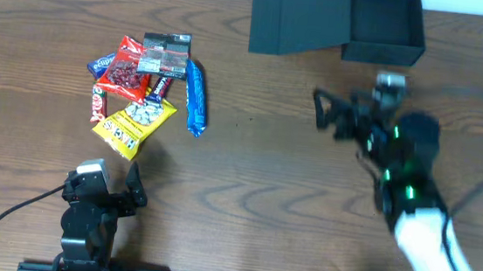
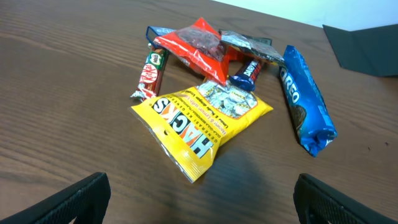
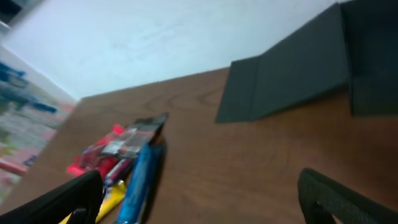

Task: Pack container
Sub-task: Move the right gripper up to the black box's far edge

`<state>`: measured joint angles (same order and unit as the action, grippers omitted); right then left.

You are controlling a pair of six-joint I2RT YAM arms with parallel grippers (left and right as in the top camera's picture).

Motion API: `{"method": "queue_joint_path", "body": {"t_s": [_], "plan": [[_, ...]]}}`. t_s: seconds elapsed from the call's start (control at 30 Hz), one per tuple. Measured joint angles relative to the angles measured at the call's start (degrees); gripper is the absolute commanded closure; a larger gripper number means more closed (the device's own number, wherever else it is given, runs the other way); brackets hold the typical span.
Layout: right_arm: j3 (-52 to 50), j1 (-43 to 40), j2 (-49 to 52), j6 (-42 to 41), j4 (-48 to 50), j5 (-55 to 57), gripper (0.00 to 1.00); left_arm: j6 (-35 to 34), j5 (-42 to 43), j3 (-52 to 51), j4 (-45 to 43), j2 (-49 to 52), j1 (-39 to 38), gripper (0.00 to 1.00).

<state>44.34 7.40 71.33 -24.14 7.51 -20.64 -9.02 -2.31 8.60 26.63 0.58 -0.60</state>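
The left claw (image 2: 202, 183) hangs wide open and empty just short of the snack pile (image 1: 145, 83). The sound move is probably to drop onto the yellow Hacks bag (image 2: 205, 121) straight ahead of it, pinch one loose edge and lift clear without dragging the Oreo packet (image 2: 305, 102) ahead to its right. The right claw (image 1: 329, 117), equally wide and empty, hovers over the worktop (image 1: 249, 154) with the container (image 1: 379, 16) just beyond it: a shallow, matte dark square cardboard box, lid flap (image 1: 291, 21) folded open sideways, inside bare.
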Motion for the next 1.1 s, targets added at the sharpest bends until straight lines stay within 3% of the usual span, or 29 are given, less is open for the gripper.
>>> {"method": "queue_joint_path", "body": {"t_s": [0.33,0.67,0.87,1.1], "plan": [[38.1,-1.2,28.9,11.0,-23.5,13.2,0.01,0.0,-0.1,0.0,0.0,0.0,0.0,0.05],[70.7,-11.5,54.8,15.1,-29.3,19.1,0.01,0.0,-0.1,0.0,0.0,0.0,0.0,0.04],[79.5,-13.8,65.9,17.5,-29.4,19.2,0.01,0.0,-0.1,0.0,0.0,0.0,0.0,0.05],[80.6,-13.7,72.7,19.0,-31.1,19.2,0.09,0.0,-0.1,0.0,0.0,0.0,0.0,0.05]]}}
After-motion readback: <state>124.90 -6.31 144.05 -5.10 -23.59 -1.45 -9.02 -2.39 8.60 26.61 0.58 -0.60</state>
